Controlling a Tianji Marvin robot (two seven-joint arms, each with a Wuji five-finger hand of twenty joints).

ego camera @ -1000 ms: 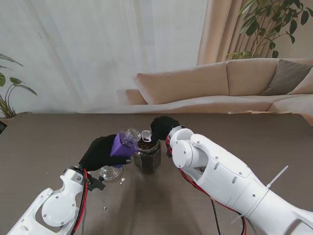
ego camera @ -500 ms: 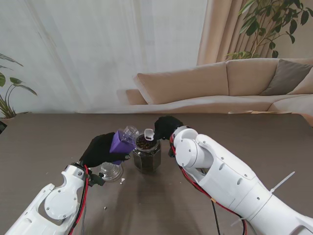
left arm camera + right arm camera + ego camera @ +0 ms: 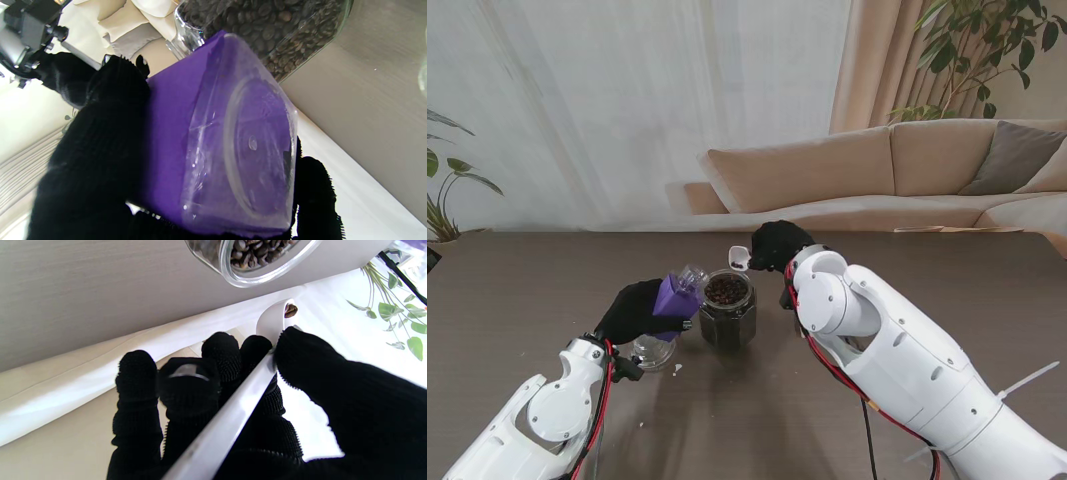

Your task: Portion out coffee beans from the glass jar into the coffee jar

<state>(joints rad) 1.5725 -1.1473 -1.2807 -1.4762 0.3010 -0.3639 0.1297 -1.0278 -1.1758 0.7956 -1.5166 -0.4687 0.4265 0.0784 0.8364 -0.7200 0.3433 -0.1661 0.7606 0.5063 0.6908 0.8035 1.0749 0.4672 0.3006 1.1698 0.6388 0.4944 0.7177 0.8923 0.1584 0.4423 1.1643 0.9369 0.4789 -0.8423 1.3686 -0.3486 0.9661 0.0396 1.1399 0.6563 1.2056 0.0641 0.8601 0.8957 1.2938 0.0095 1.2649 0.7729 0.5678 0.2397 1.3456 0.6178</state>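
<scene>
Progress looks early-to-mid from where you're sitting. Your right hand (image 3: 777,245), in its black knit glove, is pinching the flat handle of a smooth white plastic scoop (image 3: 739,258), lifted just past the mouth of the faceted clear glass jar of dark roasted beans (image 3: 727,310). In the right wrist view a bean or so sits in the scoop bowl (image 3: 282,311), so you've got a small portion at best.

Your left hand (image 3: 634,310) is wrapped tight around the squarish clear coffee jar with the purple wrap (image 3: 678,295), tilted with its open neck leaning toward the bean jar. The left wrist view shows its transparent base (image 3: 243,146), and I can't see any beans inside, so I'd guess the actual tipping-in is still ahead.

Table (image 3: 547,280) is a matte grey-brown woodgrain.
</scene>
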